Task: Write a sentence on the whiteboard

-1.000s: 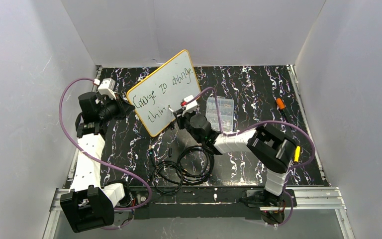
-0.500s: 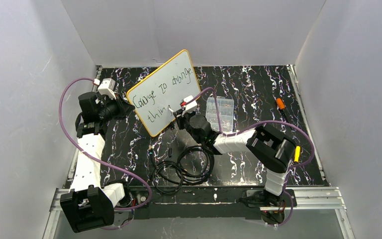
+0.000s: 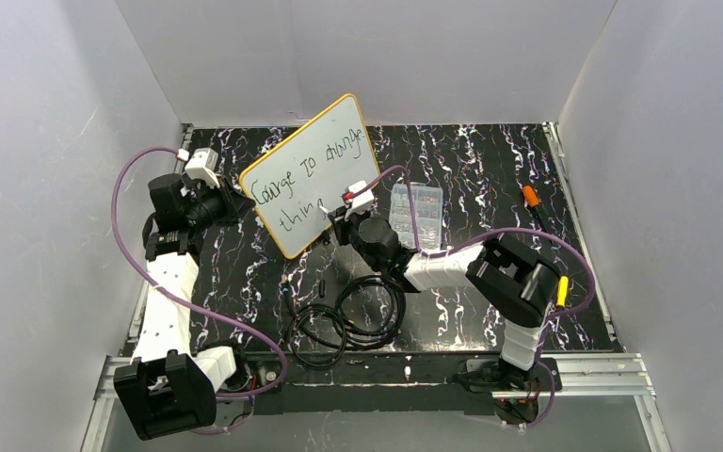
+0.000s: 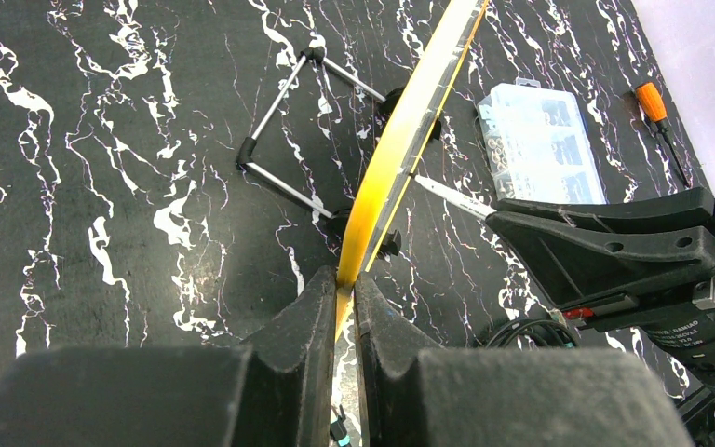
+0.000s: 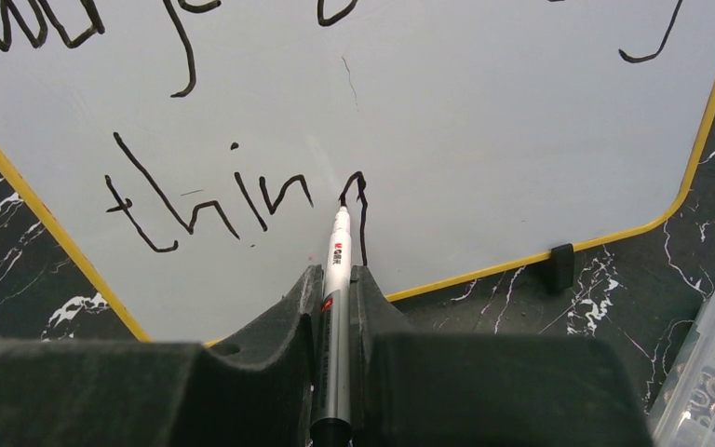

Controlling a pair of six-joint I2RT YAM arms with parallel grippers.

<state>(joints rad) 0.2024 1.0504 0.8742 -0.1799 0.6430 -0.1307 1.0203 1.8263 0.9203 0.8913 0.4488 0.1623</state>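
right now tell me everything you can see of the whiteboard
The whiteboard is a thin white panel with a yellow-orange rim and rounded corners, propped on a wire stand toward the back of the black marbled table. The sentence runs in two dark handwritten lines, the lower one unfinished. The left gripper is shut on its edge; the marker in the right gripper touches its face.

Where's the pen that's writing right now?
In the right wrist view, the marker is clamped in the right gripper, its tip on the whiteboard at the end of the sentence.
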